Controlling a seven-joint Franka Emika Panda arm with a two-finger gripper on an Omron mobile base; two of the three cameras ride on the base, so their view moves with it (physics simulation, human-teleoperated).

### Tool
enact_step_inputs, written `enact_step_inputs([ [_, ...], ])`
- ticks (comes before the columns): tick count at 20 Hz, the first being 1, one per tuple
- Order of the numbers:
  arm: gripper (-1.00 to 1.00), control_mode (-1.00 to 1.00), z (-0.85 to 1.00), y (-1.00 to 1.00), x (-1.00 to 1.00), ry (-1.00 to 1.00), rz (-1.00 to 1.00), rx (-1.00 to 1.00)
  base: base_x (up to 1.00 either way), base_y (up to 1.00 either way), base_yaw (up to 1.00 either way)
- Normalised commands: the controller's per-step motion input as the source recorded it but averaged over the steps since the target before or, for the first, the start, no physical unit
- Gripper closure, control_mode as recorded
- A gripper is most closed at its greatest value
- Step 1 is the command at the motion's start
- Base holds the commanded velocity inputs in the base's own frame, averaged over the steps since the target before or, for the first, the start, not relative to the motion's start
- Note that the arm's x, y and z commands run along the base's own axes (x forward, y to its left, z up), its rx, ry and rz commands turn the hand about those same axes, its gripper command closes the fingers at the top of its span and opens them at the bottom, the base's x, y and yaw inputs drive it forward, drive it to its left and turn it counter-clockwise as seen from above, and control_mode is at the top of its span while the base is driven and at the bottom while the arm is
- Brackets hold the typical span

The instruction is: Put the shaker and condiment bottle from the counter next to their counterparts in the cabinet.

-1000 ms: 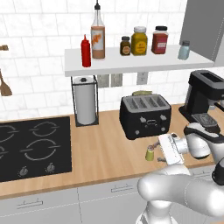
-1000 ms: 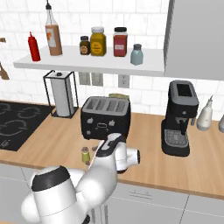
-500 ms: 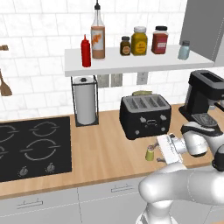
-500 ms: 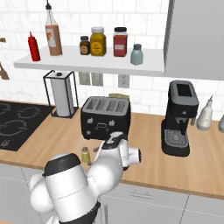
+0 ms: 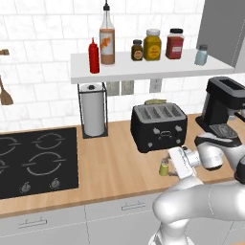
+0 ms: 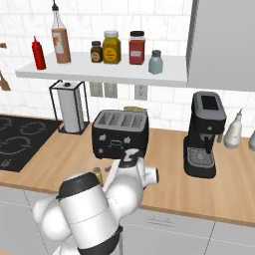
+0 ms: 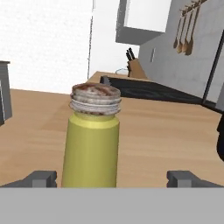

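Note:
The tiny yellow-green shaker (image 5: 164, 167) stands upright on the wooden counter (image 5: 115, 167), in front of the toaster. My gripper (image 5: 170, 165) is level with it, just to its right and open. In the hand view the shaker (image 7: 91, 144) fills the middle and my gripper (image 7: 113, 178) has one fingertip (image 7: 41, 178) on either side of it, both apart from it. The condiment bottle (image 5: 107, 40) stands on the counter to the right of the coffee machine. Near the shelf's right end stands the pale blue-grey shaker (image 5: 201, 55).
A black toaster (image 5: 158, 127) sits just behind the shaker, a coffee machine (image 5: 222, 107) to its right, and a paper towel holder (image 5: 94, 109) to its left. The stovetop (image 5: 33, 160) lies at the left. Three spice jars (image 5: 153, 44) occupy the shelf's middle.
The hand has edged left and slightly lower toward the shaker while the arm's elbow swung forward. The shaker has stayed in place.

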Motion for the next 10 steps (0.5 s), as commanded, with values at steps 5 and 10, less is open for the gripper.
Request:
enact_step_inputs([
  [5, -1.00, -1.00, 0.00, 0.24, 0.00, 0.01, -0.03, 0.00, 0.00, 0.00, 0.00],
  [10, -1.00, -1.00, -0.01, 0.27, 0.00, 0.00, -0.03, 0.00, 0.00, 0.00, 0.00],
])
